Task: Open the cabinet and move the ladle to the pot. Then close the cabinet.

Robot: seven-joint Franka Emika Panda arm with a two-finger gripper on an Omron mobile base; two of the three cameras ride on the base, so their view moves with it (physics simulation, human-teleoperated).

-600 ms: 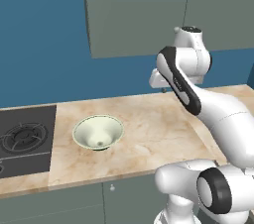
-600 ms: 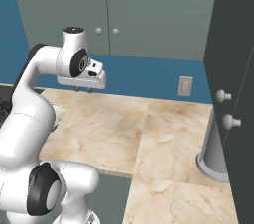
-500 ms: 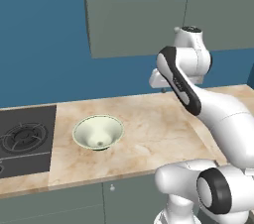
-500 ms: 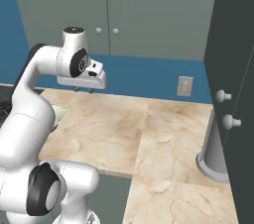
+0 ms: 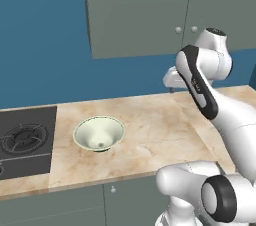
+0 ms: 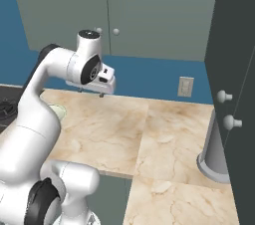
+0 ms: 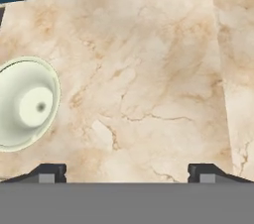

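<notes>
A: Nothing of the task looks done. Both doors of the cabinet [image 5: 137, 12] sit flush across the top of the left base frame, their two knobs [image 5: 178, 30] side by side just above the arm.

B: And the pincer [image 7: 127, 171]?

A: Spread wide and holding nothing. In the hand view the two tips stand far apart at the bottom edge, with only bare marble bench [image 7: 149, 69] between them. In the right base view the hand hangs above the bench, centre left of the frame, below the knobs and not touching them.

B: Ladle? Pot?

A: I cannot point to the ladle. I take the ladle to be behind those shut doors, but that is a guess. The left base view has a dark hob [image 5: 25, 142] at its lower left edge, no pot on the part I can see.

B: What's the round pale thing?

A: The pot [image 5: 99, 133], left of centre on the bench, also at the left edge of the hand view. Shaped like a bowl.

B: So what's left?

A: All of it, I judge: reach up to a knob, pull the door open, take the ladle out, carry it to the pot, shut the door.
</notes>
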